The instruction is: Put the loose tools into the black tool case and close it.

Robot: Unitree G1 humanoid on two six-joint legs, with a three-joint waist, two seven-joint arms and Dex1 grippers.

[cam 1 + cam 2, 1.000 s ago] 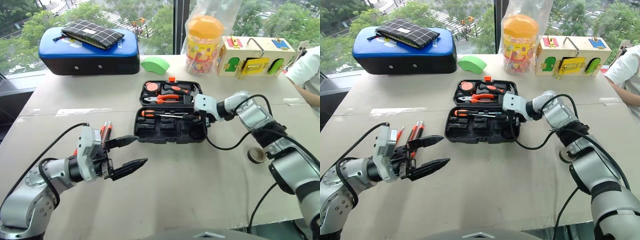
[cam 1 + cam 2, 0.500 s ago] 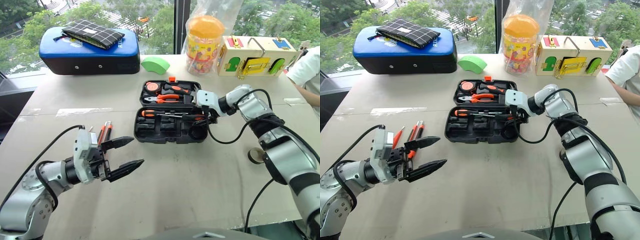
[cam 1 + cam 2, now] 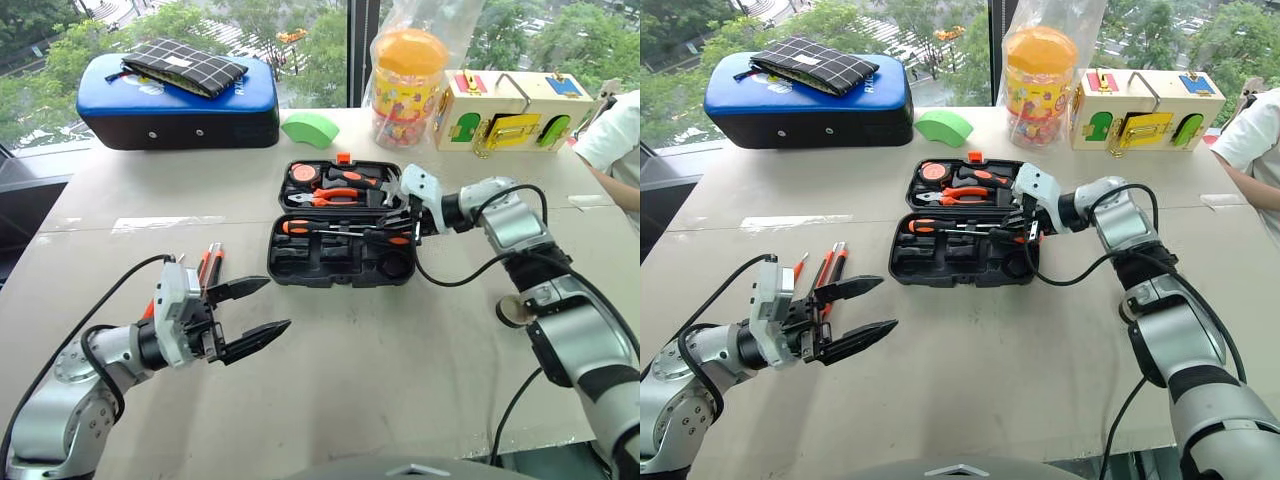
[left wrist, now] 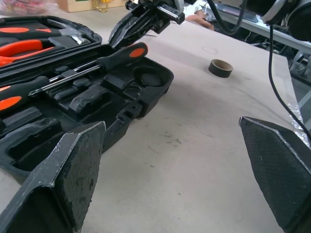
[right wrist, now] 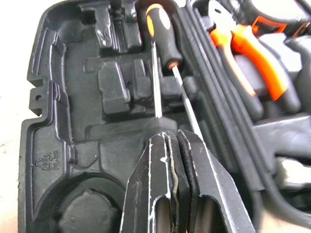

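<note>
The black tool case point(image 3: 300, 262) lies open mid-table, with two orange-and-black screwdrivers point(image 3: 330, 229) lying across its near half. My right gripper point(image 3: 387, 221) hovers just above the right screwdriver's handle point(image 4: 119, 56). Its fingers point(image 5: 160, 165) are shut with nothing between them. My left gripper point(image 3: 278, 303) stands open above bare table, left of and nearer than the case. Several loose tools point(image 3: 825, 265) with orange and black handles lie beside my left wrist. A small dark tape roll point(image 3: 510, 312) sits on the table near my right forearm.
The case's lid half holds a hammer, pliers and a round tape measure point(image 3: 335, 185). At the back stand a blue-topped case point(image 3: 180, 110) under a checked pouch, a green block point(image 3: 310, 128), a jar point(image 3: 405, 85) and a wooden latch box point(image 3: 515, 110). A person's sleeve point(image 3: 615, 140) shows far right.
My right gripper opened over the case's right side, left the second screwdriver lying there, then shut empty while its wrist turned. The left arm has stayed in place.
</note>
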